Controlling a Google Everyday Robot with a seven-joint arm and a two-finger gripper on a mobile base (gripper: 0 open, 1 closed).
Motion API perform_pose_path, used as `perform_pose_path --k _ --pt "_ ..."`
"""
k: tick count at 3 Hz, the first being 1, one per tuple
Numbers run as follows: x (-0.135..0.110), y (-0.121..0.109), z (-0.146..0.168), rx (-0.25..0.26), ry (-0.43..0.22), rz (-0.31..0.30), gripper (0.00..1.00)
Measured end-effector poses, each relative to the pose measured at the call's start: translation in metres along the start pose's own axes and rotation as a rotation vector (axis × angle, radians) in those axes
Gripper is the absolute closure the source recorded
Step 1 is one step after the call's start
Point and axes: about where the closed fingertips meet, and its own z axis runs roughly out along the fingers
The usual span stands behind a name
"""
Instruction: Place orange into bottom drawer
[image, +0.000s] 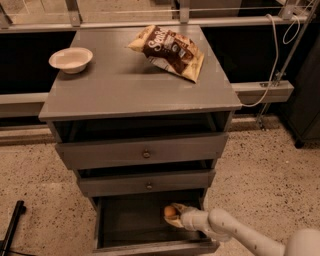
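The orange (170, 211) sits inside the open bottom drawer (150, 247), over on its right side and up above the dark floor of the box. The gripper (172, 215) has it: the pale fingers (178, 206) are closed around the fruit, one above and one below. The white arm (235, 233) reaches in from the lower right corner of the view and crosses the drawer's right wall.

Above that, two wider drawers, each with a small round knob (146, 154), are both slightly out from the grey cabinet.

Up on the counter (130, 92), a white bowl (71, 59) stands near the back left corner, close to the left edge. A brown and yellow chip bag (169, 50) lies crumpled toward the back right corner, well apart from the bowl.

A pale cable (274, 60) hangs past the right edge. A black bar (12, 227) lies on the speckled floor at lower left.
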Motion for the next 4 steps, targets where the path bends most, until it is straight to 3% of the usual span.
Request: perform_pose_path --k 1,2,4 --pt "0.020 -0.009 0.017 -0.012 0.139 -0.006 1.00" --pt "0.038 -0.016 0.009 -0.031 0.214 -0.001 1.00" --pt "0.042 -0.015 0.007 -0.032 0.221 0.000 0.59"
